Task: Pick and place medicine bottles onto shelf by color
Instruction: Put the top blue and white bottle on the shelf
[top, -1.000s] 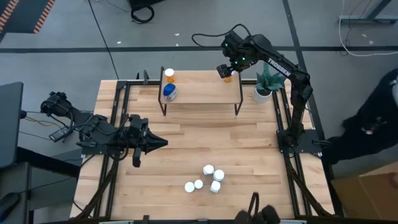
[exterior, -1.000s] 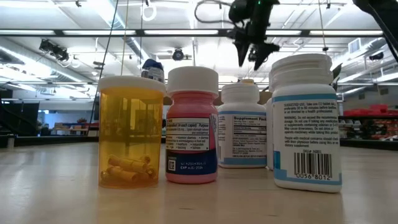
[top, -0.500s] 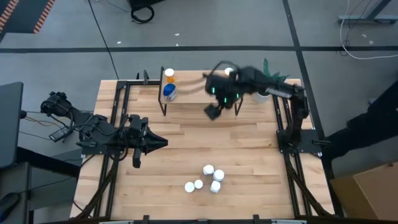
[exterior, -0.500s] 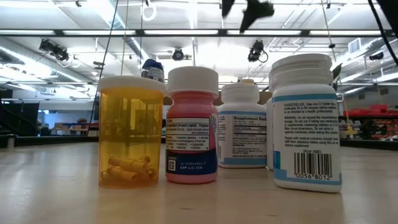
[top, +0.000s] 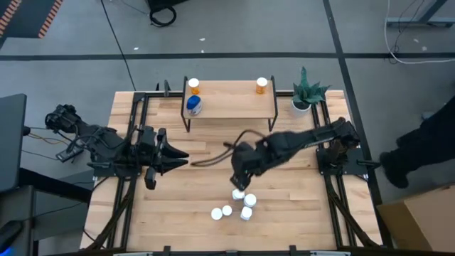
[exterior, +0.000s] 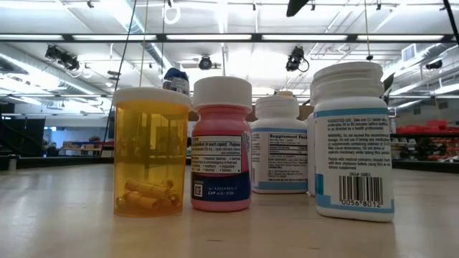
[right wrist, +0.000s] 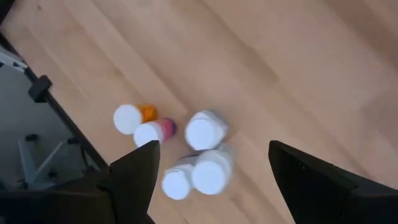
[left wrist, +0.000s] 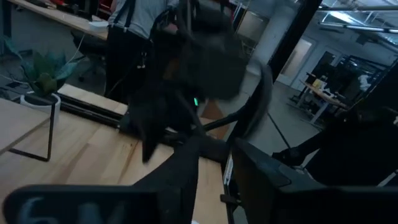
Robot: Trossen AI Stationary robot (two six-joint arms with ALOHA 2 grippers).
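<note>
The right gripper (top: 239,183), jaws spread and empty, hangs over five medicine bottles (top: 242,203) clustered on the worktop (top: 284,192); three more stand on the shelf (top: 231,104); the left gripper (top: 178,158) waits nearby, jaws unreadable.

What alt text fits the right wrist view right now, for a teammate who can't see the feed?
The right claw, fingers spread wide and holding nothing, hangs above a cluster of five white-capped medicine bottles standing on the wooden table. One bottle shows an orange body and another a pink one; the other three look white from above.
</note>
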